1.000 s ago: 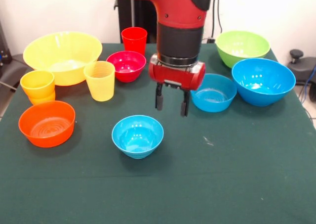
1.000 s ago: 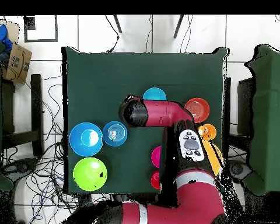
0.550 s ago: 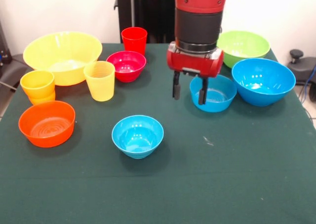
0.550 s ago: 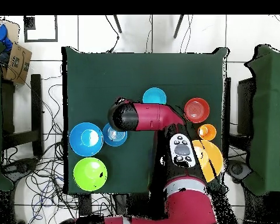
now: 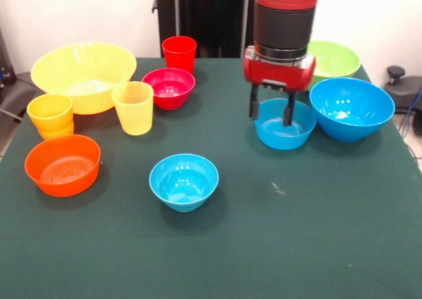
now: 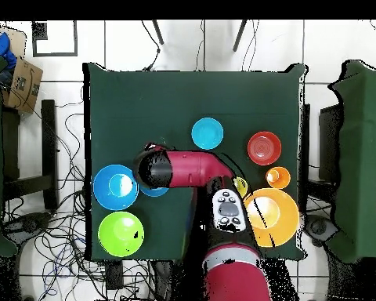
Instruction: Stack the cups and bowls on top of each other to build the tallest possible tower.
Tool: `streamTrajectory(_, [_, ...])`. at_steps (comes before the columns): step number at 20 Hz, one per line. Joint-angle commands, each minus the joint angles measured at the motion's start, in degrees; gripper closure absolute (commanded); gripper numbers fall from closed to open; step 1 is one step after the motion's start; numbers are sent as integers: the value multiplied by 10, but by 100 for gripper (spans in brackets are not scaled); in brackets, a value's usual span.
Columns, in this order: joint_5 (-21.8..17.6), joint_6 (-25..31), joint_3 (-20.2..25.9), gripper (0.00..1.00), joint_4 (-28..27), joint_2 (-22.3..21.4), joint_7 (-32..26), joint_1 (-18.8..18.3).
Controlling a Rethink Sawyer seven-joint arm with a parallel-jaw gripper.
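The gripper (image 5: pixel 270 112) hangs with its two fingers spread apart and empty, above bare table just in front of a small blue bowl (image 5: pixel 285 129) whose rim sits well below the fingertips. At 3 o'clock from it, just beside that bowl, stands the large blue bowl (image 5: pixel 351 107), with the lime green bowl (image 5: pixel 336 58) behind at 1 o'clock. Another small blue bowl (image 5: pixel 184 181) lies at 7 o'clock, well apart.

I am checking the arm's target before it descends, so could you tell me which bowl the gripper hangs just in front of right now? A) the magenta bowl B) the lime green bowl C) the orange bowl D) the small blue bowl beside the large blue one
D: in the front view the gripper, jaws apart, hangs just in front of the small blue bowl beside the large blue bowl.
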Motion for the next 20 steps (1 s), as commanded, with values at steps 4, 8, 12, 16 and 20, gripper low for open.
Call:
streamTrajectory(4, [57, -22, -20, 0, 44, 19, 152, 81])
streamTrajectory(8, [74, -26, -30, 0, 37, 29, 151, 96])
streamTrajectory(12, [95, -37, -39, 0, 40, 37, 169, 120])
streamTrajectory(16, [110, -46, -39, 0, 56, 37, 178, 136])
streamTrajectory(20, [115, -49, -40, 0, 74, 28, 174, 141])
